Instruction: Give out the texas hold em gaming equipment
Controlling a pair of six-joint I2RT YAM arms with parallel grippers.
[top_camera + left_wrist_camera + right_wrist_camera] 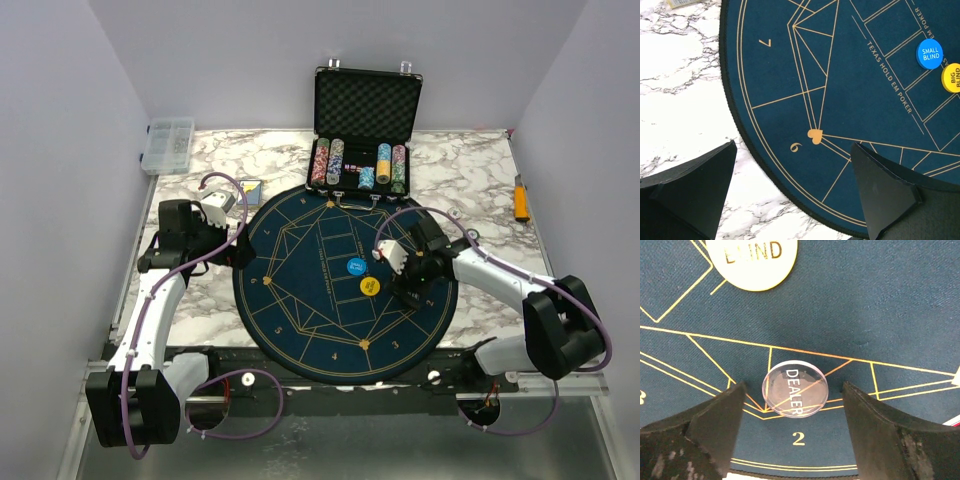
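The clear dealer disc (pixel 795 388) lies on the mat (pixel 880 305) by seat mark 2, lower centre of the right wrist view, between the open right fingers (pixel 715 425), neither touching it, apparently to leave it there; the left fingers (pixel 700 185) stand wide open and empty.

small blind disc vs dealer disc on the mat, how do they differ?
Colour: the small blind disc is solid blue; the dealer disc is clear, with the mat's lines showing through.
Place: the small blind disc lies near the mat's middle beside the yellow disc; the dealer disc lies by the number 2 near the rim, between the right fingers, clear of both.
Shared: both are round, with white lettering, on the mat.
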